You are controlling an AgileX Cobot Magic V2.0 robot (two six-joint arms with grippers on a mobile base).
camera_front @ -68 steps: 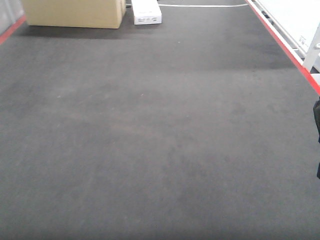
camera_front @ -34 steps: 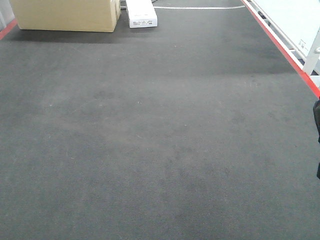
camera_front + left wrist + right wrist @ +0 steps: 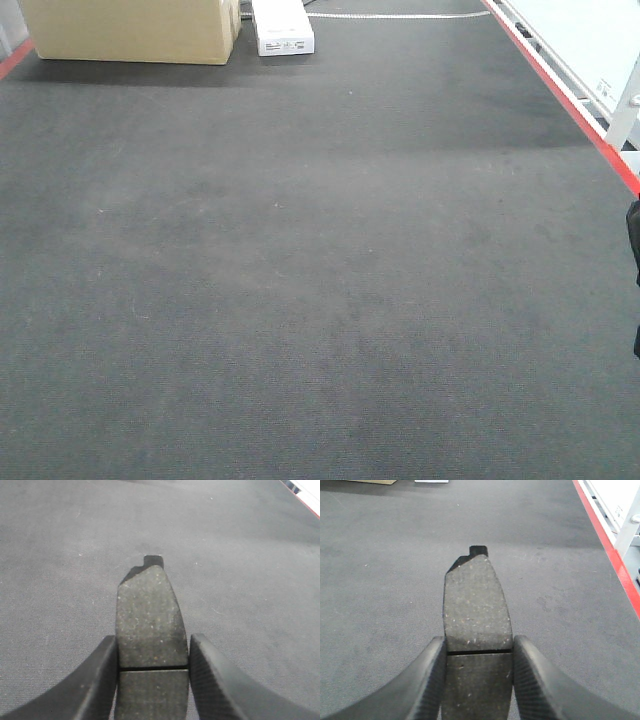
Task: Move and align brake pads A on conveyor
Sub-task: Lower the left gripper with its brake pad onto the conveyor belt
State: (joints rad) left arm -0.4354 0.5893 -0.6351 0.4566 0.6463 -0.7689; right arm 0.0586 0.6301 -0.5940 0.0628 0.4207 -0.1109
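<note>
In the left wrist view a dark grey brake pad (image 3: 150,610) with a centre groove sticks out forward between the fingers of my left gripper (image 3: 152,645), which is shut on its two long sides. It hangs above the charcoal conveyor belt (image 3: 250,555). The right wrist view shows the same hold: my right gripper (image 3: 479,647) is shut on a second brake pad (image 3: 476,600) over the belt (image 3: 380,555). A black backing tab shows at each pad's far tip. The front view shows only bare conveyor belt (image 3: 300,250), with no gripper or pad.
A cardboard box (image 3: 130,30) and a small white box (image 3: 283,30) sit at the belt's far end. The red frame rail (image 3: 570,100) runs along the right side, with white structure beyond it. A black shape (image 3: 634,270) pokes in at the right edge.
The front view shifted a little in the first half second, so the two boxes slid left and down in the frame. Nothing has visibly moved since.
</note>
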